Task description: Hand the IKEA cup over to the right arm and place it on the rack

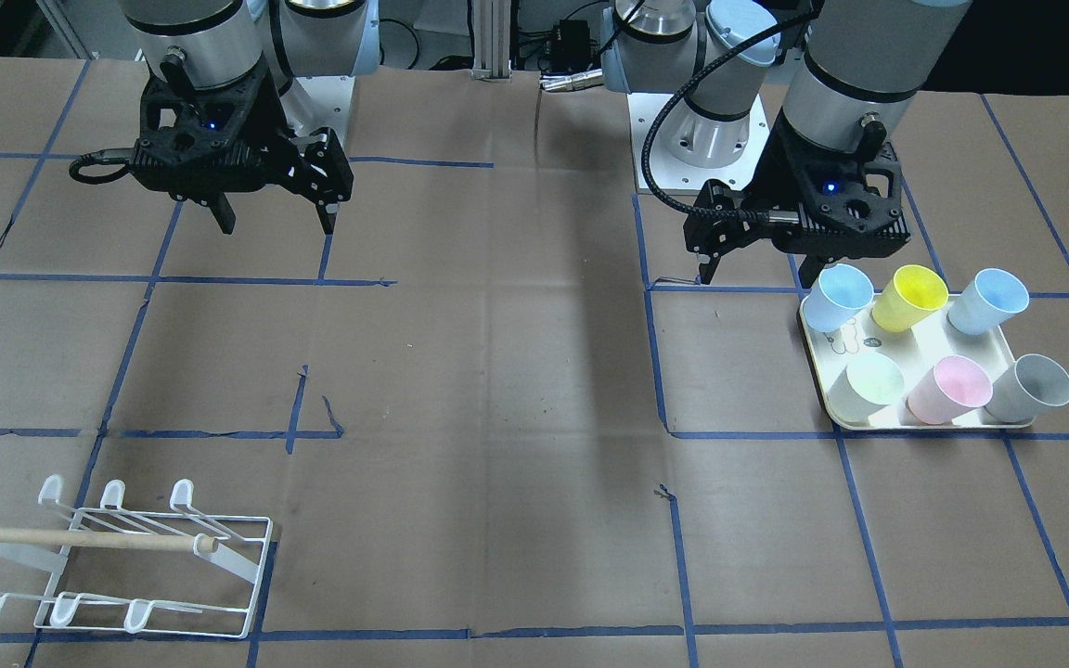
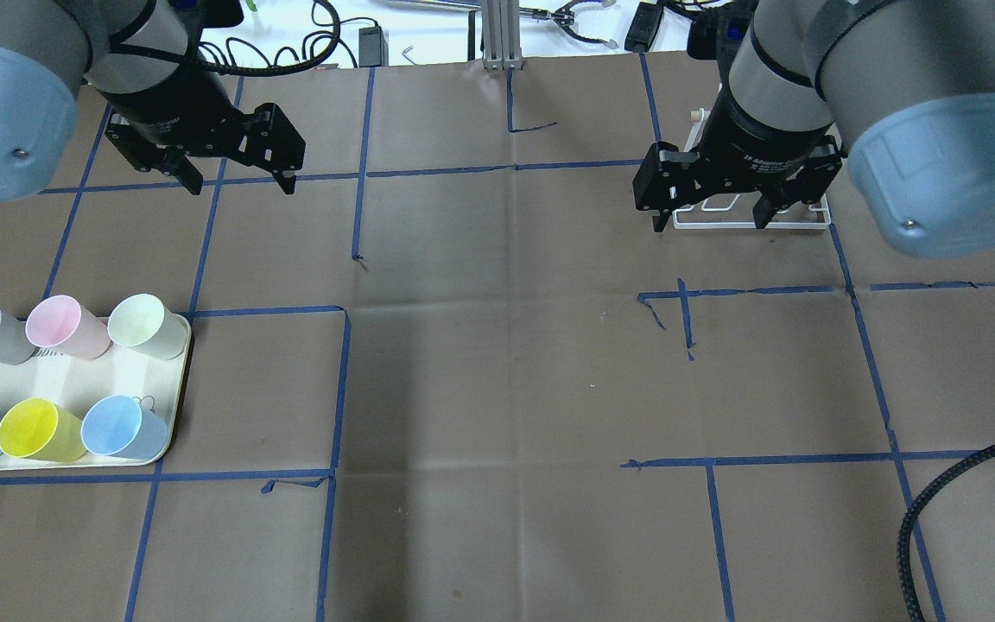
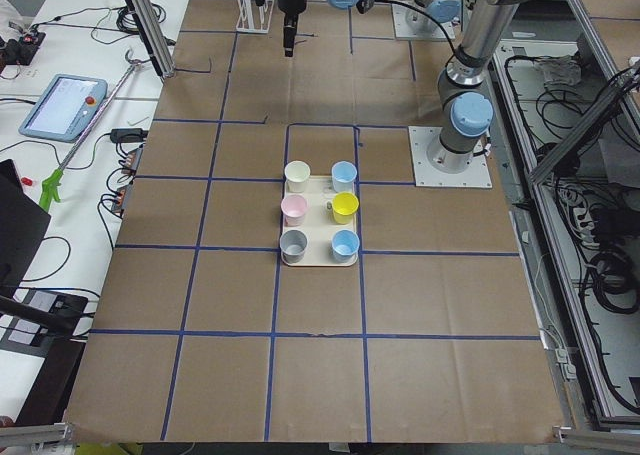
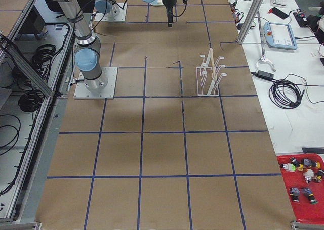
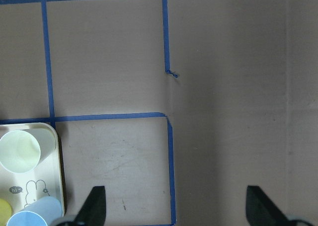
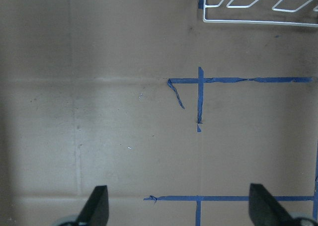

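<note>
Presently: black two-finger left hand (image 2: 243,183), spread wide, empty; matching right hand (image 2: 709,220), equally wide, masking most of white wire dowel-crossed rack (image 1: 80,538) in overhead view.

left gripper (image 5: 176,207) hangs over brown table (image 5: 233,87), fingertips (image 5: 95,206) spread wide, nothing between. blue tape (image 5: 166,37) grids surface. lower left: cream tray (image 5: 54,179) corner, bunny print, carrying pale green cup (image 5: 20,151), light blue cup (image 5: 36,214), sliver of yellow cup (image 5: 3,211).

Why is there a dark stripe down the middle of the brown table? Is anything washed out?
Front-facing view: a soft shadow band crosses the table, likely cast from above. Overhead view: same band, and the bench beyond is overexposed white.
</note>
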Motion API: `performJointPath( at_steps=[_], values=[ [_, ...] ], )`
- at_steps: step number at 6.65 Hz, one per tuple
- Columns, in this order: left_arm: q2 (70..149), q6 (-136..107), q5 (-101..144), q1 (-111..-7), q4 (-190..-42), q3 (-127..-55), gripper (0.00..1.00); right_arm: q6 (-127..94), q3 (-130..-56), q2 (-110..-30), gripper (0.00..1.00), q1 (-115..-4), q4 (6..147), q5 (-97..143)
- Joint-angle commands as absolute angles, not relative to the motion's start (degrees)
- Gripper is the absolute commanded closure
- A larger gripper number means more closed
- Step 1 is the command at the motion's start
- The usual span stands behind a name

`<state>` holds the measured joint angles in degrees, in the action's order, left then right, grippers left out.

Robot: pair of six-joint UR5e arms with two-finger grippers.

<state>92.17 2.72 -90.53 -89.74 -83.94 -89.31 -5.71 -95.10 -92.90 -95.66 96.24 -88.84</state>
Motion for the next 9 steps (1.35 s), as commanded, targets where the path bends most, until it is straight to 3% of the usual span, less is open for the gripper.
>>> performJointPath(
  at_steps=[1, 9],
  values=[
    [92.11, 2.72, -90.53, -89.74, -83.94, -89.38, 0.0, -5.71, -95.01, -92.9, 0.0, -95.71, 96.24, -88.86],
    [92.02, 2.72, -90.44, -89.65, -83.85, -90.08, 0.0, -5.71, -94.83, -92.9, 0.0, -95.71, 96.24, -88.86]
  ],
)
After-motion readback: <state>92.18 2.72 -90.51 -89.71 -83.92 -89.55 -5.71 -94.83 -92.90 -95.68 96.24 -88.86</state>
